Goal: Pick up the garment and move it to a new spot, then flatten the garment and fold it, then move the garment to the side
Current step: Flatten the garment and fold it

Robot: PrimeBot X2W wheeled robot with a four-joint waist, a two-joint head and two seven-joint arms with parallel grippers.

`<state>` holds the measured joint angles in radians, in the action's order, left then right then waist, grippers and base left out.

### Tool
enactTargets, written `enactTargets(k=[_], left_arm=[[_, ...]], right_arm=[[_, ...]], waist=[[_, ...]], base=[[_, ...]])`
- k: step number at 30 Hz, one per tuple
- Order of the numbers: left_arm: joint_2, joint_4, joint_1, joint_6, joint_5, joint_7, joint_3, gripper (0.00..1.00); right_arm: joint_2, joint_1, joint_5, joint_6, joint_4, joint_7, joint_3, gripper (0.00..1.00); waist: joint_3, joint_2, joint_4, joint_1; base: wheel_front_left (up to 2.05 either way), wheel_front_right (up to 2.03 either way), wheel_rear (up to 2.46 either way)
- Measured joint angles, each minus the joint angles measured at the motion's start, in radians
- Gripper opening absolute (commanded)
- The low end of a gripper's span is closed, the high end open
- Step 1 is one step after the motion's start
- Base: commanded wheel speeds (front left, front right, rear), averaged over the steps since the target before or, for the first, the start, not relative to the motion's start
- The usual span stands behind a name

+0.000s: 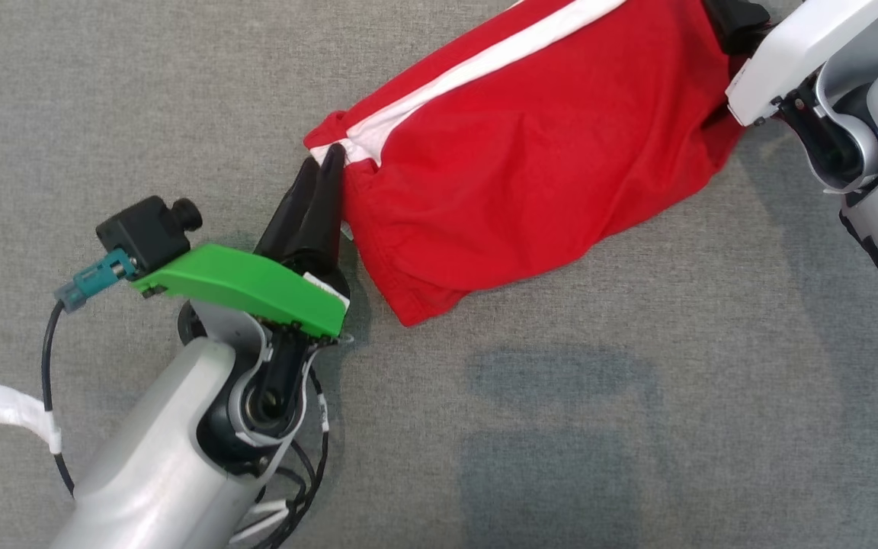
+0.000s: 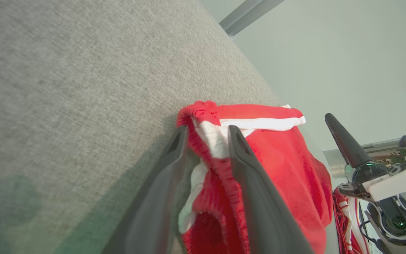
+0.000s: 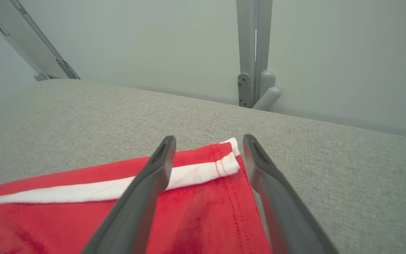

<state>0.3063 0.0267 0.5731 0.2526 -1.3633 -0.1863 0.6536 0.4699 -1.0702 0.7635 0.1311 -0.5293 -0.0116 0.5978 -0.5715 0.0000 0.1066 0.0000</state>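
**Red shorts flat on grey cloth, both grippers slack at their ends**

A grey fabric-covered table (image 1: 637, 427) spreads across the head view, with a faint shadow on it toward 6 o'clock.

The red shorts (image 1: 530, 168) lie on it, running aslant from the centre up to 1 o'clock. They look loosely doubled, and their lower edge is rumpled toward 7 o'clock.

The left arm (image 1: 157, 450) comes in from 7 o'clock, and the right arm (image 1: 797, 53) enters at 2 o'clock.

The left gripper (image 1: 323, 158) sits at the 9 o'clock end of the shorts. In the left wrist view its fingers (image 2: 245, 169) stand parted. The bunched waistband lies between them and is not pinched.

The right gripper (image 3: 209, 139) is at the shorts' 1 o'clock end. Its two fingers are spread wide to either side of the stitched hem corner, which rests flat on the table, so nothing is grasped.

A white stripe (image 1: 485, 65) runs the length of the shorts along their 11 o'clock edge.

A green cover (image 1: 248, 286) caps the left wrist. At its 10 o'clock corner is a small black camera (image 1: 145, 229), from which a dark cable (image 1: 46, 358) drops toward 7 o'clock.
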Motion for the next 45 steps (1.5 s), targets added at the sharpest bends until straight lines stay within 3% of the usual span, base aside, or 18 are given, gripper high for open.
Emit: enactTargets(k=[5,10,16,22,26,31,37,45], left_arm=[[0.039,-0.038,-0.06,0.031,0.057,-0.026,0.022,1.0],[0.104,-0.072,-0.145,0.116,0.23,-0.067,0.035,1.0],[0.112,-0.088,-0.258,0.163,0.39,-0.073,0.044,1.0],[0.068,-0.105,-0.381,0.175,0.604,-0.076,-0.046,1.0],[0.017,-0.115,-0.462,0.148,0.71,-0.076,-0.105,1.0],[-0.04,-0.122,-0.507,0.102,0.827,-0.076,-0.173,1.0],[-0.108,-0.12,-0.511,0.026,0.906,-0.076,-0.237,1.0],[-0.206,-0.083,-0.467,-0.077,0.982,-0.076,-0.27,1.0]], right_arm=[[0.021,0.052,-0.016,0.0,0.009,-0.101,0.002,1.0],[0.052,0.187,-0.065,0.0,0.026,-0.211,-0.045,1.0],[0.05,0.401,-0.179,0.0,0.058,-0.246,-0.171,1.0],[-0.001,0.597,-0.271,0.0,0.101,-0.25,-0.327,1.0],[-0.052,0.676,-0.31,0.0,0.132,-0.25,-0.377,1.0],[-0.068,0.687,-0.347,0.0,0.159,-0.23,-0.43,1.0],[-0.069,0.573,-0.359,0.0,0.168,-0.154,-0.465,1.0],[-0.041,0.37,-0.406,0.0,0.038,-0.026,-0.456,1.0]], waist=[[0.041,0.0,-0.011,0.0],[0.112,0.0,-0.025,0.0],[0.21,0.0,-0.037,0.0],[0.302,0.0,-0.044,0.0],[0.344,0.0001,-0.044,0.0],[0.352,0.0,-0.029,0.0],[0.301,0.0001,-0.009,0.0],[0.189,0.0001,0.059,0.0]], base=[[0.0,0.0,0.0],[0.0,0.0,0.0],[0.0,0.0,0.0],[0.0,0.0,0.0],[0.0,0.0,0.0],[0.0,0.0,0.0],[0.0,0.0,0.0],[0.0,0.0,0.0]])
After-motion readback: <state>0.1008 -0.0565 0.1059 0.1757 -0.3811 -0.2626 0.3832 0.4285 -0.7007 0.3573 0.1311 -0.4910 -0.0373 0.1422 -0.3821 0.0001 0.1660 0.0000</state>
